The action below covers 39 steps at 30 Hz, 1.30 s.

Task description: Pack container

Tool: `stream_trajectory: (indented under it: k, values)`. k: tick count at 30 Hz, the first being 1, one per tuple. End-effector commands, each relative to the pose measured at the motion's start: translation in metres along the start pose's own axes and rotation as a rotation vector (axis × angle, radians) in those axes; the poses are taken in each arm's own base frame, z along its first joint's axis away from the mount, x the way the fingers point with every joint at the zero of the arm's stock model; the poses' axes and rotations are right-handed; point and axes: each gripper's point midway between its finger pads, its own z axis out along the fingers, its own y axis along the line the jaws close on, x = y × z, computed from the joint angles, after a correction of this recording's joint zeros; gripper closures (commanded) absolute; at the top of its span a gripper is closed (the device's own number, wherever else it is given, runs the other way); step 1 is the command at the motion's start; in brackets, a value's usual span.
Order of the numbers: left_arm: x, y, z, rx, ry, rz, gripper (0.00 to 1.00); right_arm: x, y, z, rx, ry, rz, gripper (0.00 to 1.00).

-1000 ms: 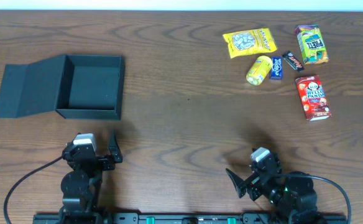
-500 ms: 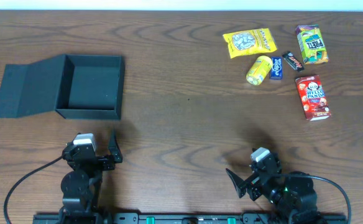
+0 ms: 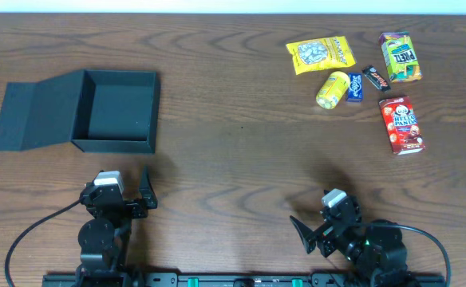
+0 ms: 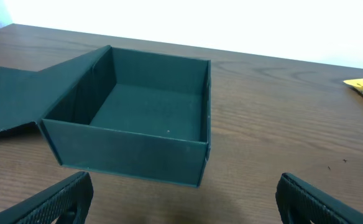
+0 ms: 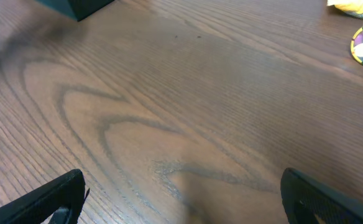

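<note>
Sitting in the left half of the overhead frame, the dark teal-black square cardboard container (image 3: 112, 146) rests open on the brown wood-grain table (image 3: 233, 159), its hinged flap lid (image 3: 29, 118) folded out flat to the left. The left gripper (image 4: 184, 190) lies just below it in that frame, near but apart, with its fingers spread wide and holding nothing. In the left wrist view the box's near wall fills the centre, above the two fingertips. The right gripper (image 5: 184, 193) sits at the lower right, also spread wide, well apart from the box. A cluster of colourful snack packets (image 3: 357, 80) lies at the upper right, far from both.
</note>
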Motion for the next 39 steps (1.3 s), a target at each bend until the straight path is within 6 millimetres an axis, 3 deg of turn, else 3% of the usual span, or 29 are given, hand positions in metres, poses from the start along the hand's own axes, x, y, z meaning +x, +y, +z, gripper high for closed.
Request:
stream_trajectory:
  k: [1,7,15,20,27,33,39]
  values:
    - [0.012,0.002,0.003,-0.005,0.024,-0.01,0.05,0.0,0.001,0.0,-0.005,-0.005,-0.018,0.01]
    - [0.01,0.001,0.003,-0.001,0.016,-0.014,0.05,0.0,0.001,0.0,-0.005,-0.005,-0.018,0.01]
    - [-0.011,-0.002,0.003,0.021,-0.067,-0.242,0.05,0.0,0.001,0.0,-0.005,-0.005,-0.018,0.01]
    - [-0.037,-0.005,-0.001,0.038,-0.143,-0.232,0.05,0.0,0.001,0.0,-0.005,-0.005,-0.018,0.01]
    - [-0.098,-0.012,0.001,0.018,-0.136,-0.076,0.05,0.0,0.001,0.0,-0.005,-0.005,-0.017,0.01]
    - [-0.12,-0.018,0.045,-0.008,0.033,-0.031,0.05,0.0,0.001,0.0,-0.005,-0.005,-0.018,0.01]
    - [-0.115,-0.021,0.109,-0.041,0.272,0.012,0.05,0.0,0.001,0.0,-0.005,-0.005,-0.018,0.01]
